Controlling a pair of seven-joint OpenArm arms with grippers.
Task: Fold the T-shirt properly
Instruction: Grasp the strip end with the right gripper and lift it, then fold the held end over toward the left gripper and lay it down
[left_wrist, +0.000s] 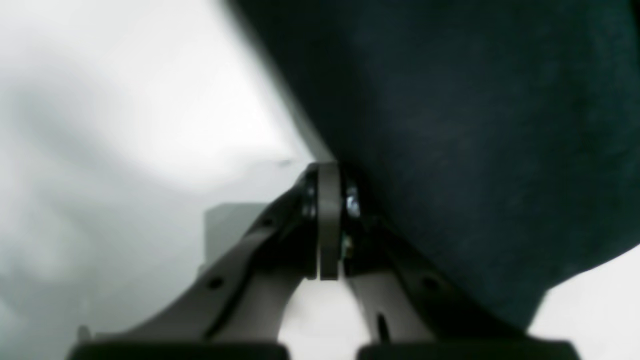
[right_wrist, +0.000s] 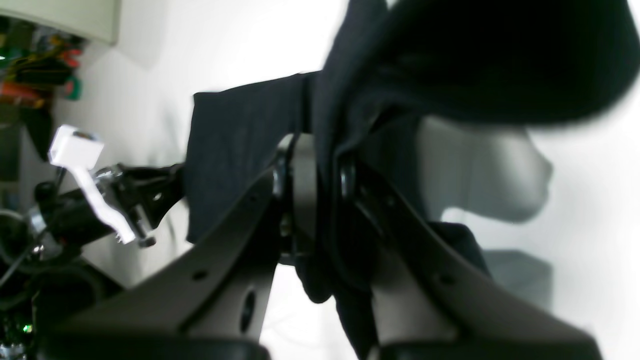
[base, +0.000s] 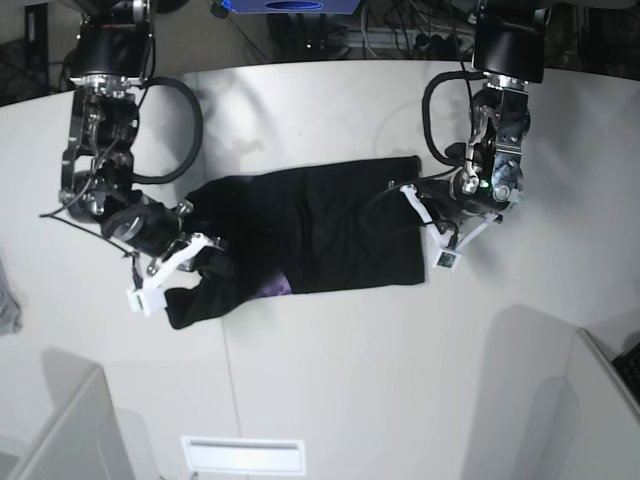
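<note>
We see black T-shirt lying crumpled across middle of white table, purple print peeking at lower edge. Right gripper has fingers clamped on bunched fabric at shirt's end. Left gripper has fingers pressed together at opposite edge; we cannot tell whether cloth sits between them.
</note>
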